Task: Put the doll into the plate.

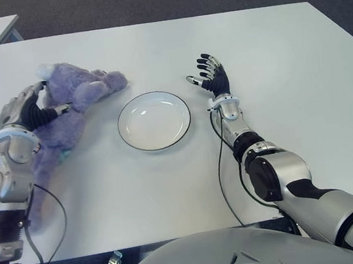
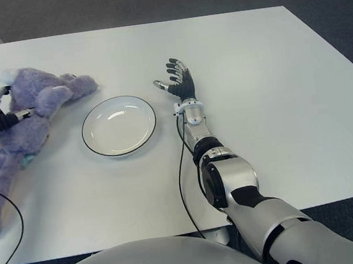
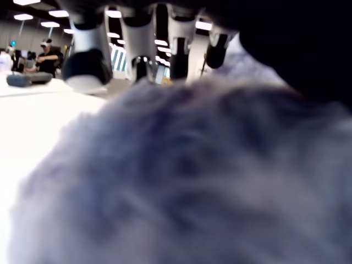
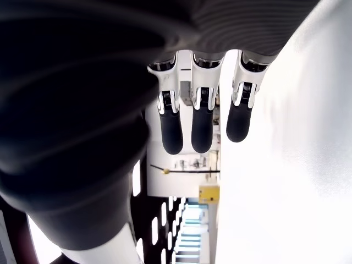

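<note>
Grasping stage, eye views: left hand (image 1: 32,110) still closing on the purple doll (image 1: 72,96), which sprawls on the white worktop (image 1: 284,61) just left of the plate (image 1: 154,120). Plate holds nothing. Right hand (image 1: 211,76) shows right of the plate, fingers spread, holding nothing.
Left wrist view: fur fills the frame, fingers (image 3: 88,60) over it. Judgement: lift clear of the rim before moving across, so trailing limbs don't drag the plate
</note>
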You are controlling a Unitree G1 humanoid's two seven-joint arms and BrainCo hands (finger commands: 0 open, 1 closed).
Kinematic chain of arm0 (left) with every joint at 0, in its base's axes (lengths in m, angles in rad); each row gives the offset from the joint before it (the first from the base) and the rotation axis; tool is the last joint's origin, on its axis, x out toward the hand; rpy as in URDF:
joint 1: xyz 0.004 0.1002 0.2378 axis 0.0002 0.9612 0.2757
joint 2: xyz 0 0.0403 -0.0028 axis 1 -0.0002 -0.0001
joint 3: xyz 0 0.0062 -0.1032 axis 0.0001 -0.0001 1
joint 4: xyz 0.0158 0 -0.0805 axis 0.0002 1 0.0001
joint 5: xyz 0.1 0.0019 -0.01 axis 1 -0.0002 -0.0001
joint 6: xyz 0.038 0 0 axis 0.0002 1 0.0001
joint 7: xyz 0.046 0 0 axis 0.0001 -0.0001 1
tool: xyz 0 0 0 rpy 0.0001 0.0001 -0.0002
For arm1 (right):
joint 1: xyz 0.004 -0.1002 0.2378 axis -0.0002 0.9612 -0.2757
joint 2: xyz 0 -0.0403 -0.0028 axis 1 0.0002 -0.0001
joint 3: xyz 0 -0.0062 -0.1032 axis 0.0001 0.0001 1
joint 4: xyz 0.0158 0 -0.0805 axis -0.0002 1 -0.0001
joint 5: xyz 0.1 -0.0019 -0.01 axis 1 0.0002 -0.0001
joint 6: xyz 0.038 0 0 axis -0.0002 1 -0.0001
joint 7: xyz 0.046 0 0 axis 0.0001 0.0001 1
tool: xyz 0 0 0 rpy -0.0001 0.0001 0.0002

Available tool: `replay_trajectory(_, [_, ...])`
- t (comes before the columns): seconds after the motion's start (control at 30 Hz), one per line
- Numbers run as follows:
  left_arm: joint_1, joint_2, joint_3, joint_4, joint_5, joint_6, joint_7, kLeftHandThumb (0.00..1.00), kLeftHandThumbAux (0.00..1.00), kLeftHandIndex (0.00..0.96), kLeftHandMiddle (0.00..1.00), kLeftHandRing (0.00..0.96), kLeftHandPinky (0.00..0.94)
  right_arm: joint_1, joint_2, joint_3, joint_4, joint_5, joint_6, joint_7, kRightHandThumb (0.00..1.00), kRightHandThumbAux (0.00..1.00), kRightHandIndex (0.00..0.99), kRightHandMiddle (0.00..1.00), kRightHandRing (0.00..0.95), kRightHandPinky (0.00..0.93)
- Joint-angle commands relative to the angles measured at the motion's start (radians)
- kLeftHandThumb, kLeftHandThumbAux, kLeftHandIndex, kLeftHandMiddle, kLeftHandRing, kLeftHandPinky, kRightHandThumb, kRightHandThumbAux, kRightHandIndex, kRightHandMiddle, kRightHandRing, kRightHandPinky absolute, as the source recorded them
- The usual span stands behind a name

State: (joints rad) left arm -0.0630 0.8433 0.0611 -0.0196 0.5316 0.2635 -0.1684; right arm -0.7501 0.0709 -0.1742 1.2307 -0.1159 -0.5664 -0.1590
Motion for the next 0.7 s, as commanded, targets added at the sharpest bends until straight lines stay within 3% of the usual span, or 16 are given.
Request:
replay_trajectory(0.03, [0.053,-0.059,-0.061,-0.132,0.012,0.121,-0.111,0.052,0.367,0.000,0.348,0.707,0.861,0.202,0.020,-0.001,0.129,-0.002,0.117,0.004,0.146,0.949,0.168,0.234,0.217,0.223])
replay_trajectory(0.17, [0.061,-0.068,-0.067,-0.199,0.007,0.184,-0.154,0.041,0.353,0.000,0.553,0.760,0.853,0.202,0.017,0.005,0.129,-0.008,0.117,0.003,0.150,0.951,0.169,0.234,0.217,0.225])
replay_trajectory(0.43, [0.067,-0.070,-0.098,-0.312,0.017,0.294,-0.227,0.030,0.347,0.000,0.673,0.799,0.845,0.200,0.016,0.009,0.129,-0.012,0.121,-0.008,0.163,0.945,0.172,0.236,0.222,0.236])
replay_trajectory(0.7, [0.065,-0.075,-0.121,-0.375,-0.002,0.352,-0.280,0.028,0.346,0.000,0.758,0.823,0.844,0.198,0.015,0.021,0.129,-0.022,0.123,-0.020,0.159,0.951,0.169,0.237,0.223,0.229])
